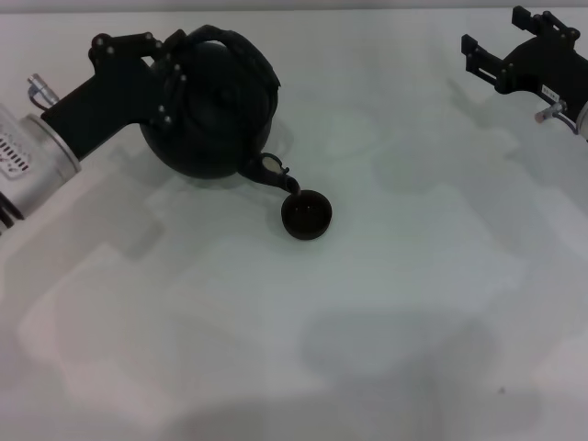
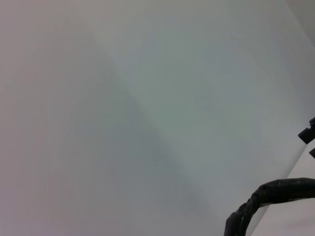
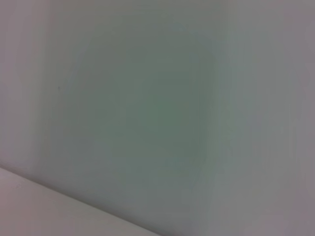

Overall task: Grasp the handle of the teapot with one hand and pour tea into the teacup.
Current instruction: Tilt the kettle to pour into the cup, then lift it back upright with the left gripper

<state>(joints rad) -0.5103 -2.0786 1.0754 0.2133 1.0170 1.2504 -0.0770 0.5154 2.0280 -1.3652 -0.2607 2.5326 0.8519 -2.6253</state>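
The matte black teapot (image 1: 216, 119) is at the back left of the white table, tilted toward the front right. Its short spout (image 1: 274, 170) reaches over the rim of the small black teacup (image 1: 307, 214), and a thin dark stream joins spout and cup. My left gripper (image 1: 184, 50) comes in from the left and is shut on the arched handle (image 1: 248, 46) at the top of the pot. A piece of the rough handle also shows in the left wrist view (image 2: 266, 194). My right gripper (image 1: 496, 28) is parked open at the back right, far from both.
The white table (image 1: 386, 349) stretches in front of and to the right of the cup. The right wrist view shows only the bare pale surface (image 3: 157, 118).
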